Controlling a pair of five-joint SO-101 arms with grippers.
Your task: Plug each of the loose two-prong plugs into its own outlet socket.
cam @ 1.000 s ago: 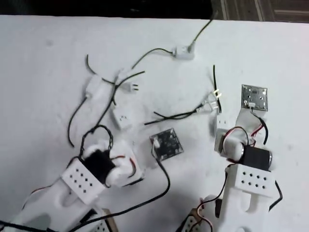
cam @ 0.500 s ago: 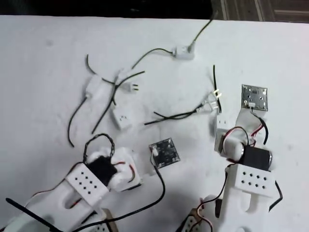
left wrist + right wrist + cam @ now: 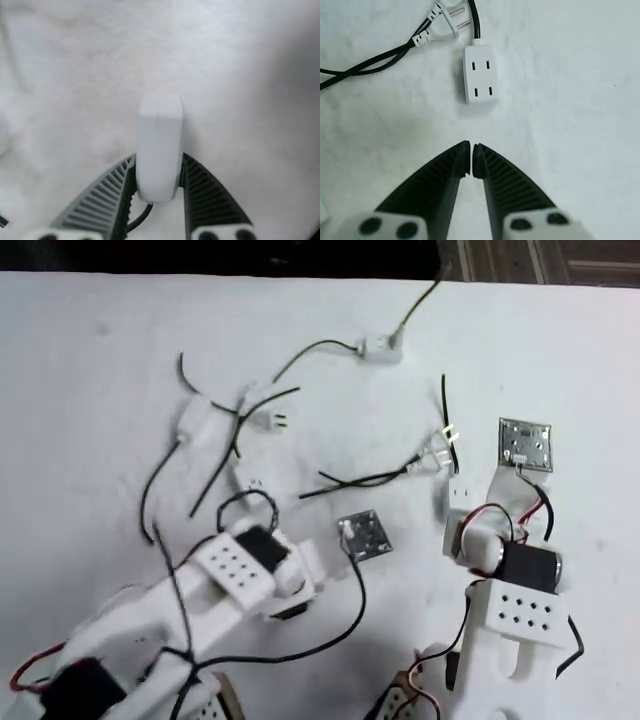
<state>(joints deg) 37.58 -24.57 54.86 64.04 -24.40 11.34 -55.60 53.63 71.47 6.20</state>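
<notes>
We cannot see any slots on the white outlet block (image 3: 159, 130) in the left hand (image 3: 158, 159); from above, the arm (image 3: 180, 610) mostly covers it.

No legible text, labels, numbers or signs on anything in view.

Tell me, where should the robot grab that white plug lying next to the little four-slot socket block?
The white plug: probably its body, just behind the two prongs, pinched across its width from above. It lies flat on the table with prongs level and cord trailing, so the body is the firmest part showing. The right gripper is shut and would open first.
</notes>
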